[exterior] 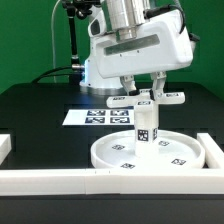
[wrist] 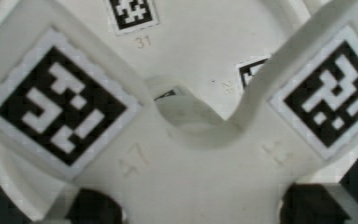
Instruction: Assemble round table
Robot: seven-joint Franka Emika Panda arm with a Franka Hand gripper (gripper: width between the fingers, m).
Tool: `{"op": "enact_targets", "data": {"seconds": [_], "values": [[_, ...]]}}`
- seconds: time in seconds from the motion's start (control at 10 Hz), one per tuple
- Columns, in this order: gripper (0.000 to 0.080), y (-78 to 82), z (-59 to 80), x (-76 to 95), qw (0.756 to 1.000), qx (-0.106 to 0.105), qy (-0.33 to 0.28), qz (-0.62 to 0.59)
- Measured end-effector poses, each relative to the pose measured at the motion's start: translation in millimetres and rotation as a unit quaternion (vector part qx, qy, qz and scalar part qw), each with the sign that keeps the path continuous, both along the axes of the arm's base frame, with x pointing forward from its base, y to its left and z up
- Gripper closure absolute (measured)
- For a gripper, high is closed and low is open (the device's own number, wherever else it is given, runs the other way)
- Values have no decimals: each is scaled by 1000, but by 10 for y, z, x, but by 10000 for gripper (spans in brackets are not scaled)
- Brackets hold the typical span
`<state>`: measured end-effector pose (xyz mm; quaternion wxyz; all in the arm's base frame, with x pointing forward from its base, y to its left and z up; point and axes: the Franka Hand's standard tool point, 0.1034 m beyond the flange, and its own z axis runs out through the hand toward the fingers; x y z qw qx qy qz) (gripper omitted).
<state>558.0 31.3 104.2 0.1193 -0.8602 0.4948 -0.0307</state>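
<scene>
From my remote station, the exterior view shows a black bench point(exterior: 30, 110) in front of a green backdrop. Near the front sits the large round white disc point(exterior: 150, 152) of the table kit, rim up, with small black-and-white square tags dotted across its face. It rests against white border rails point(exterior: 50, 180): one runs along the front edge of the bench, and another stands at the exterior view's right, just beside the disc. A short white leg point(exterior: 147, 125) stands upright near the middle of the disc, carrying a square tag on its side. On top of the leg sits the white cross-shaped base point(exterior: 150, 98), its arms spreading out flat to both sides. The white robot arm point(exterior: 135, 45) hangs directly over this stack, and its hand point(exterior: 145, 88) reaches down around the base, one finger point(exterior: 130, 86) to each side of the centre. I cannot tell from either picture whether the hand is actually clamped on the base or only standing close around it. Behind the disc, the flat white marker board point(exterior: 100, 116) lies on the bench with its printed tags. My wrist view is filled by the white arms of the base point(wrist: 176, 130) seen from very close, with big square tags point(wrist: 60, 95) on them, and dark fingertips point(wrist: 96, 205) at the frame's edge.
</scene>
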Motion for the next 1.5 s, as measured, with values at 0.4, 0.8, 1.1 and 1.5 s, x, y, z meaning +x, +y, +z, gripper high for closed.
{"op": "enact_targets", "data": {"seconds": [0.4,0.8,1.1,1.5], "values": [[357,8,-3,7,986,42,13,-163],[357,54,-14,-24,930,92,28,-354],[358,53,-9,-19,898,114,42,-422],[362,65,2,-9,856,138,57,-495]]}}
